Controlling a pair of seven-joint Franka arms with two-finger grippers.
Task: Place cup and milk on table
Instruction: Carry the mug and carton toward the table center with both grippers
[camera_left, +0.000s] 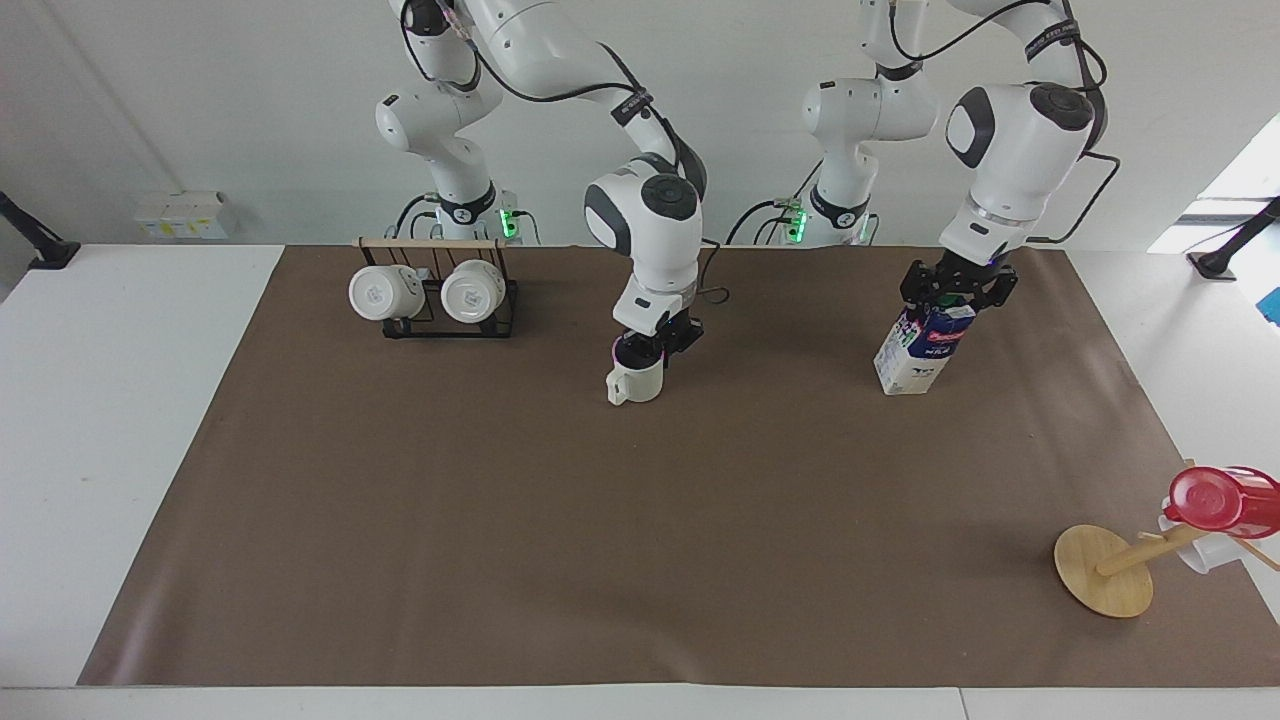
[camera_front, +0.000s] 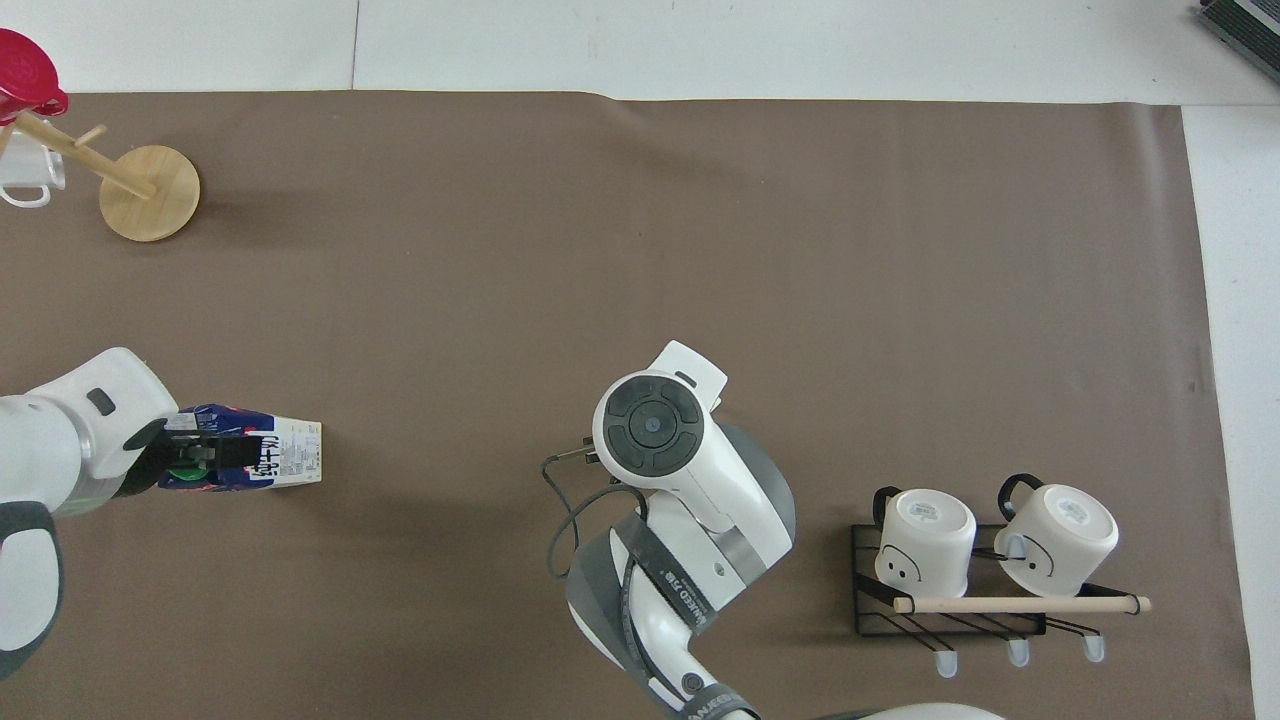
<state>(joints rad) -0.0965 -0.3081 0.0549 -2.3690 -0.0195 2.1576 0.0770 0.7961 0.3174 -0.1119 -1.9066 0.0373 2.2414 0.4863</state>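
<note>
The cream-white cup stands upright on the brown sheet of the table, near the middle of the robots' end, its handle toward the right arm's end. My right gripper is shut on its rim from above. In the overhead view the right arm hides the cup. The milk carton stands on the sheet toward the left arm's end and also shows in the overhead view. My left gripper is down over its dark blue top, fingers just starting to close around the green cap.
A black wire rack with two white mugs turned base-outward stands at the right arm's end, near the robots. A wooden mug tree with a red cup stands far from the robots at the left arm's end.
</note>
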